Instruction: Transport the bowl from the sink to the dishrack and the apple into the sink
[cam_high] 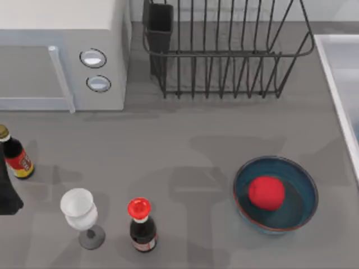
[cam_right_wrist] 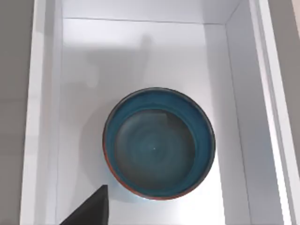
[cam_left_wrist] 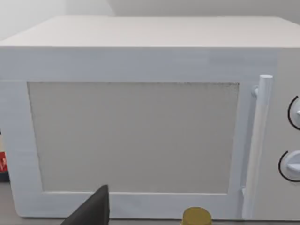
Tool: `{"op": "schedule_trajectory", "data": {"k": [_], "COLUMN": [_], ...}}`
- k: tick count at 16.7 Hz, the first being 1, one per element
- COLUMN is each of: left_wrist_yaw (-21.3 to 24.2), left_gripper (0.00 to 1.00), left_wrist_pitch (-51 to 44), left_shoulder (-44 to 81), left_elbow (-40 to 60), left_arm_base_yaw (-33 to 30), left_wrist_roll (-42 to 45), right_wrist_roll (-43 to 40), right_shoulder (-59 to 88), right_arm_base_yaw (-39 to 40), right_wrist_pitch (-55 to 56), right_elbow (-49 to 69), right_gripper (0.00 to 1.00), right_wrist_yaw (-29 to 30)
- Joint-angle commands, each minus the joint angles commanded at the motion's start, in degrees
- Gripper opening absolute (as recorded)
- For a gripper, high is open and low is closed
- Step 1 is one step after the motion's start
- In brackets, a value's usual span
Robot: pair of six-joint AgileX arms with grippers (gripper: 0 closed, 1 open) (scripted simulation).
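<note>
A teal-blue bowl (cam_right_wrist: 158, 143) with a red-brown rim sits upright and empty on the floor of the white sink (cam_right_wrist: 47, 93). My right gripper (cam_right_wrist: 89, 211) hangs above it, well clear of the bowl. On the counter left of the sink (cam_high: 336, 61) a matching bowl (cam_high: 297, 196) holds the red apple (cam_high: 266, 193). The dark wire dishrack (cam_high: 224, 56) stands at the back with its black cup (cam_high: 160, 25) at its left corner. My left gripper (cam_left_wrist: 91, 212) is at the table's left edge, facing the microwave door.
A white microwave (cam_high: 61, 50) fills the back left. Near the front left stand a gold-capped dark bottle (cam_high: 15, 154), a wine glass (cam_high: 80, 212) and a red-capped bottle (cam_high: 141, 224). Open grey counter lies between the dishrack and the bowl with the apple.
</note>
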Motion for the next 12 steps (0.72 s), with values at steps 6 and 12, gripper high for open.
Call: {"op": "schedule_trajectory", "data": {"k": [6,12], "left_wrist_yaw": [0.00,0.00], "left_gripper": [1.00,1.00], "left_wrist_pitch": [0.00,0.00], "left_shoulder": [0.00,0.00], "left_elbow": [0.00,0.00], "left_arm_base_yaw": [0.00,0.00], "left_wrist_roll": [0.00,0.00], "right_wrist_roll": [-4.54,-7.48], "right_shoulder": [32.99,55.62], "right_arm_base_yaw": [-4.70,-7.90], "right_wrist_pitch": [-16.23,-27.67], "right_elbow": [29.97,50.52], "right_gripper": [1.00,1.00], "right_wrist_yaw": [-0.62,-1.37]}}
